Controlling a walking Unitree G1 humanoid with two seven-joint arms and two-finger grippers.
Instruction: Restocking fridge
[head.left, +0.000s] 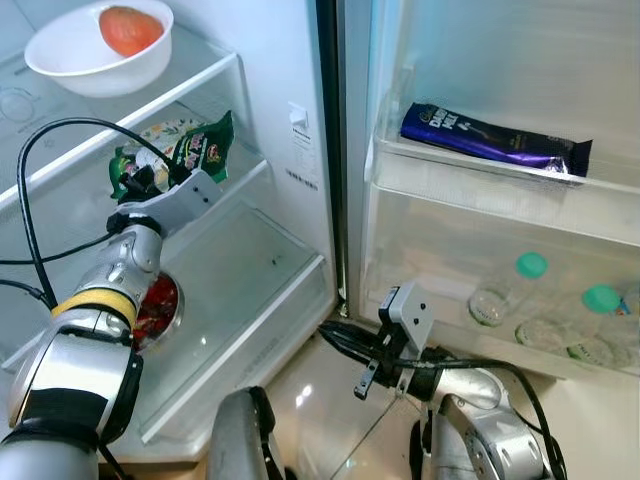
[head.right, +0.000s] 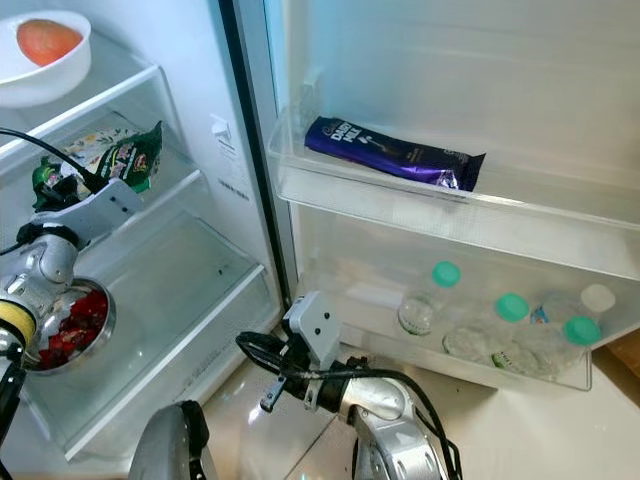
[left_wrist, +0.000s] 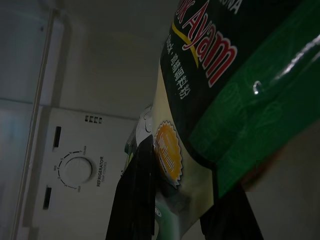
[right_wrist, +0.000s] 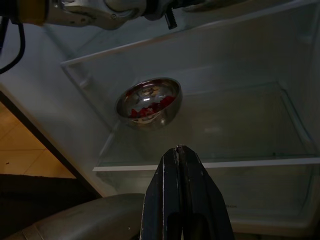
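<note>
My left gripper (head.left: 138, 182) reaches into the fridge over the middle glass shelf (head.left: 250, 185) and is shut on a green snack packet (head.left: 190, 145). In the left wrist view the packet (left_wrist: 225, 85) fills the space between the two black fingers (left_wrist: 132, 200). My right gripper (right_wrist: 181, 150) hangs low in front of the open fridge, fingers shut with nothing between them, pointing toward the lower shelf. Its arm (head.left: 470, 400) sits below the door.
A white bowl (head.left: 95, 60) holding an orange-red fruit is on the upper shelf. A metal bowl (right_wrist: 147, 102) of red pieces stands on the lower shelf. The door shelves carry a purple chocolate bar (head.left: 495, 140) and several bottles (head.left: 530, 300).
</note>
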